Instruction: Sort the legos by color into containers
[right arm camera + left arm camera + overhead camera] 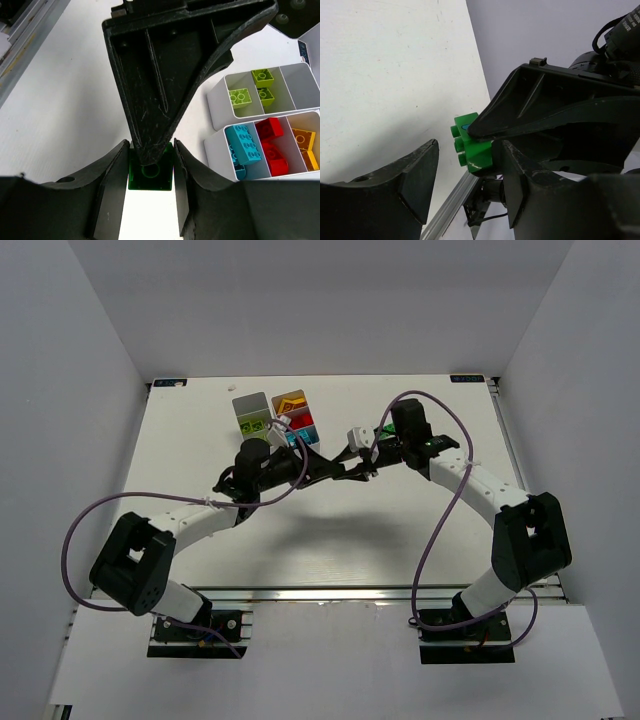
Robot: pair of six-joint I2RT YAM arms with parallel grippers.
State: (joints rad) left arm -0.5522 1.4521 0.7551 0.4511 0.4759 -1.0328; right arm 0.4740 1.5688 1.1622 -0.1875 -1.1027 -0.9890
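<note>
Toward the back of the white surface (180,440), left of where the arms meet: two narrow white plastic three-compartment trays side by side. Holds lime green bricks (240,97) in the one tray (217,107). Holds a cyan brick (245,145), red bricks (272,145) and orange bricks (302,137), each colour in its own compartment, in the other tray (217,155).

Next, the left hand (468,170): jaws apart around a small dark green studded plastic brick (472,150). One finger against its base, the other just short of the studs, so no clamp yet.

Between both hands, apparently lifted off the surface and just beside the trays: that same dark green brick.

Rightmost, the right hand (151,150): clamped on the brick's two flat side walls.

Looks light, stiff, smooth-walled and probably a little slippery, not fragile. Best taken squarely from stud face to base, the one pair of faces left free. Likely twists out of a grip on a corner or on the studs alone.
</note>
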